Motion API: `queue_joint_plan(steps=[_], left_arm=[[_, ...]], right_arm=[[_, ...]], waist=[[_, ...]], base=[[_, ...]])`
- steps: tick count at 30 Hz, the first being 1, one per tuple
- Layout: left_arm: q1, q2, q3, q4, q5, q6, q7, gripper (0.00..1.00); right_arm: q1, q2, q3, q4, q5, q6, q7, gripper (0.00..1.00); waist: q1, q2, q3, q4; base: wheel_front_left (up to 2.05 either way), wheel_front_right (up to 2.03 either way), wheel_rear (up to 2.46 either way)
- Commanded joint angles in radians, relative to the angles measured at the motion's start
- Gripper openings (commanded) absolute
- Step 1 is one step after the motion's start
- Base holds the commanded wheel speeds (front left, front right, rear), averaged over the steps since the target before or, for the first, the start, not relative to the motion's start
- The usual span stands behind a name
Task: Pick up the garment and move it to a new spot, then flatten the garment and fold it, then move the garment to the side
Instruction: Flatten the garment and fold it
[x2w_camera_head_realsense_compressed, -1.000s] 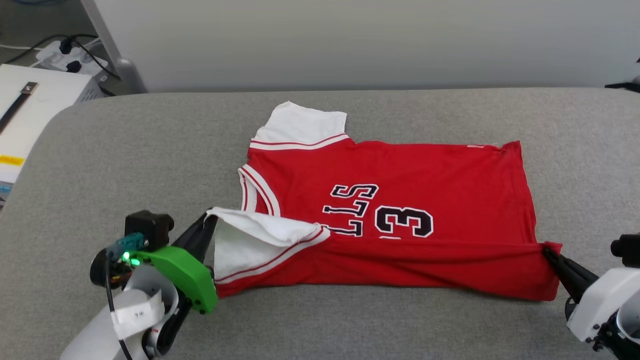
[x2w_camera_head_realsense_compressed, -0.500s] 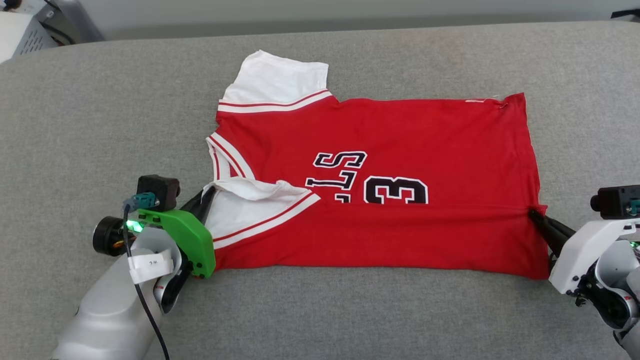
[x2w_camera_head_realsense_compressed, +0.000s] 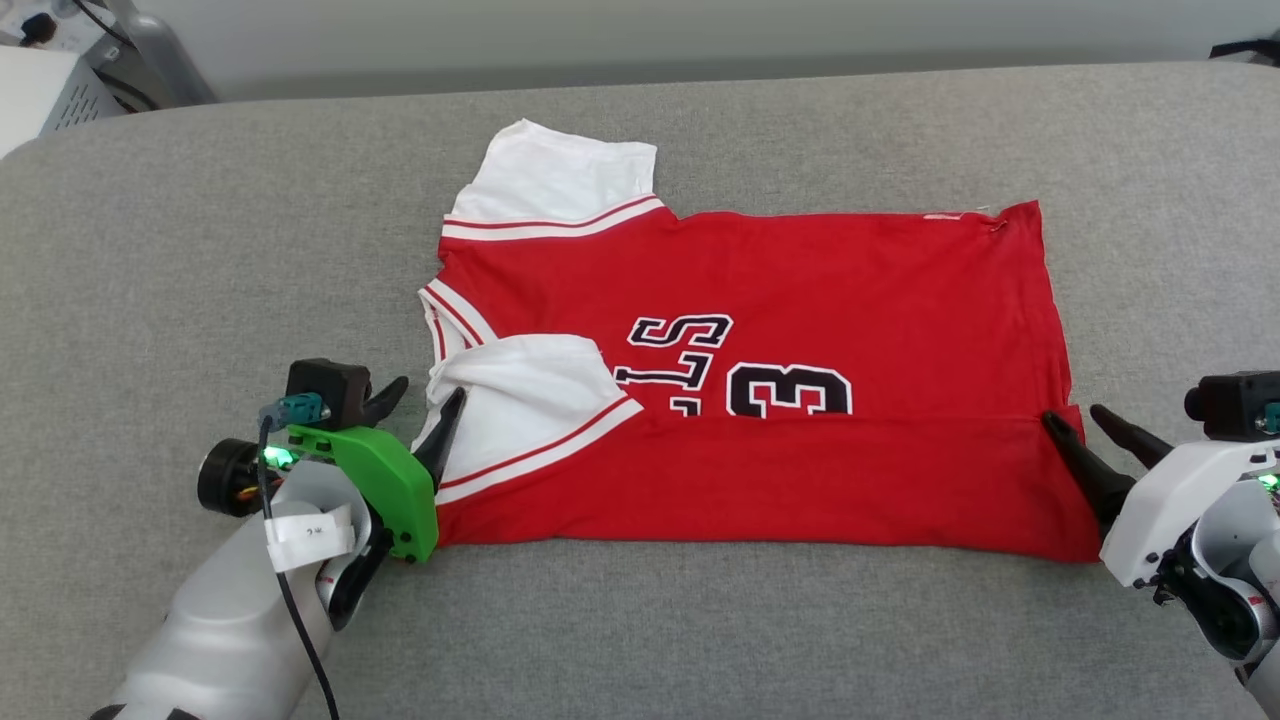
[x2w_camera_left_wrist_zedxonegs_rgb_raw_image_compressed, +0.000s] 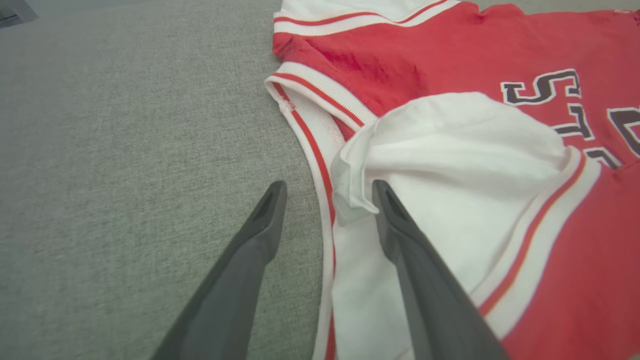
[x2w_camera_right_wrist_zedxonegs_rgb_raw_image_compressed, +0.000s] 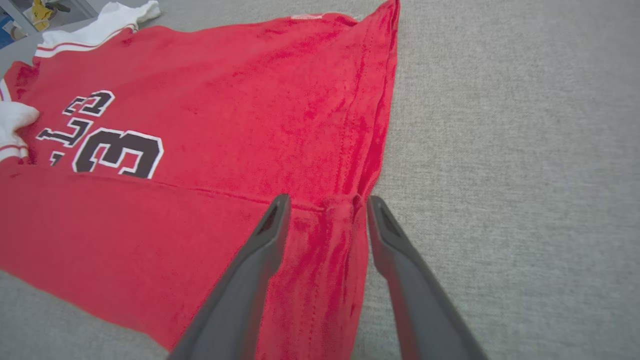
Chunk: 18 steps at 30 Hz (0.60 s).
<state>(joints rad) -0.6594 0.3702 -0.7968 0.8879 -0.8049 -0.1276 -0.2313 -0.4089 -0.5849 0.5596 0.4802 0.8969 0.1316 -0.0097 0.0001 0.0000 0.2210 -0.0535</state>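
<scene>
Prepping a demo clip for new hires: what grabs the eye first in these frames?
The red garment with its black-and-white 3 lies spread across the middle of the grey padded surface, its near long edge folded up over the bottom of the lettering. The two grippers sit at its near corners, both open: the left gripper by the folded-in white sleeve, the right gripper straddling the bunched hem corner.
</scene>
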Motion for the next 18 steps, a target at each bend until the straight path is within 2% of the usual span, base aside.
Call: queue_joint_plan(steps=[1, 4, 8, 12, 18], left_arm=[[-0.029, 0.024, -0.006, -0.013, -0.011, -0.003, -0.009, 1.0], [-0.048, 0.059, -0.016, -0.057, -0.039, -0.003, 0.003, 1.0], [-0.078, 0.115, -0.048, -0.136, -0.079, -0.003, 0.097, 1.0], [-0.107, 0.169, -0.108, -0.223, -0.123, -0.003, 0.295, 1.0], [-0.133, 0.208, -0.184, -0.342, -0.227, -0.003, 0.57, 1.0]], right_arm=[[0.013, -0.01, -0.003, -0.015, -0.013, -0.001, -0.018, 1.0], [0.028, -0.023, -0.02, -0.046, -0.019, -0.001, -0.036, 1.0], [0.05, -0.043, -0.046, -0.079, -0.042, -0.001, -0.038, 1.0], [0.073, -0.043, -0.075, -0.104, -0.058, -0.001, -0.025, 1.0], [0.107, -0.033, -0.113, -0.12, -0.084, -0.001, -0.001, 1.0]], waist=[[-0.0001, 0.0, -0.027, 0.012], [-0.0001, 0.0, -0.046, 0.016], [-0.0001, 0.0, -0.07, 0.027], [-0.0001, 0.0, -0.088, 0.037], [-0.0001, 0.0, -0.103, 0.06]], base=[[0.0, 0.0, 0.0], [0.0, 0.0, 0.0], [0.0, 0.0, 0.0], [0.0, 0.0, 0.0], [0.0, 0.0, 0.0]])
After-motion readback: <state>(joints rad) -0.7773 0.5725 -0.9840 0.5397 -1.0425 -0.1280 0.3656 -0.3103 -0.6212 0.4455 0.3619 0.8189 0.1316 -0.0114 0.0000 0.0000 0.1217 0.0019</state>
